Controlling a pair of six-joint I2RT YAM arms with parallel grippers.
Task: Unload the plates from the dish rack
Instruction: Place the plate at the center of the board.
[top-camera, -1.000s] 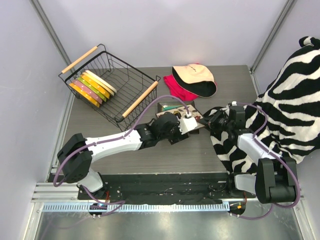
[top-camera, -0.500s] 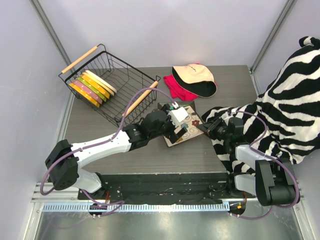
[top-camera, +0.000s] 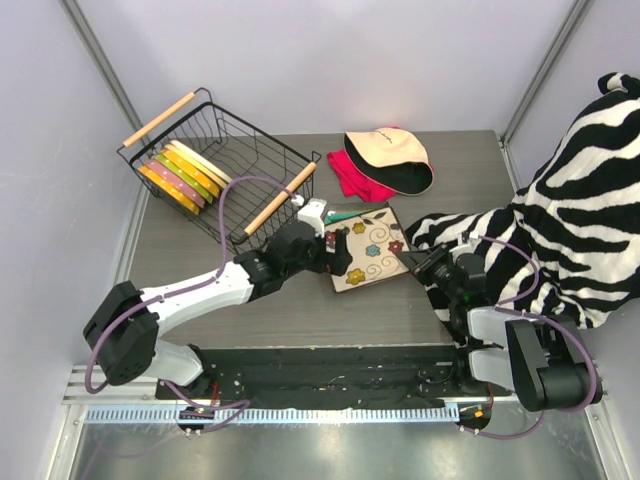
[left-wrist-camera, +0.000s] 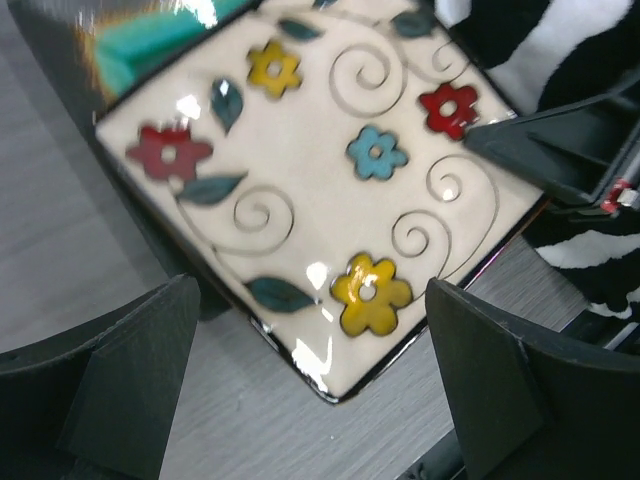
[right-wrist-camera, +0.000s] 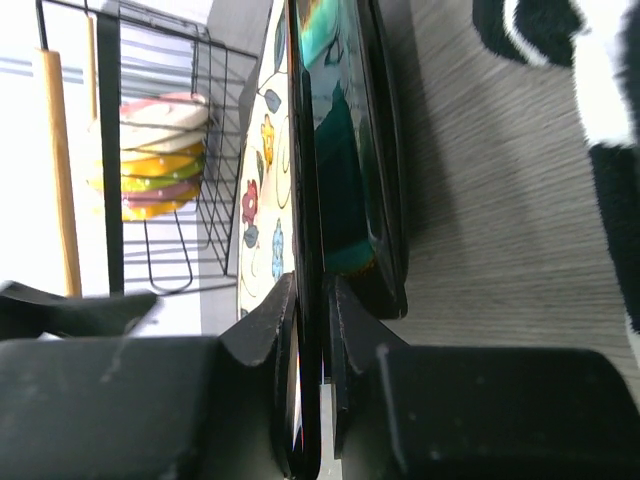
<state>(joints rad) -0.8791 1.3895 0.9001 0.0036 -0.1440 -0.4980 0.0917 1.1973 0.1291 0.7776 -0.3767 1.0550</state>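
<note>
Square plate (left-wrist-camera: 320, 190) is already out of the dish rack, face up with its flowers showing. Your right gripper (right-wrist-camera: 312, 298) is clenched on its rim at one corner, with the edge sandwiched between both fingers. Your left gripper (left-wrist-camera: 318, 388) sits just beside it, jaws spread wide and nothing in them. One corner of the plate points back into the gap between those open fingers, and the pinched corner points at the right gripper.

Being square, it has no true long axis, so treat the diagonal through the pinched corner as the line to steer by. Just beyond the left gripper, a dark glossy dish (left-wrist-camera: 150, 45) with a teal sheen lies under or against the far edge. The plate looks tipped rather than flat, though you cannot tell how much of it the table carries.

Well beyond the left gripper and off to its left, the dish rack (top-camera: 282, 197) holds the round plates (top-camera: 186, 174). They stand on edge in one tight leaning row near its far end.

By my reading, you have one plate nearly delivered, waiting only on the right gripper's release. The whole coloured row is left to unload.
</note>
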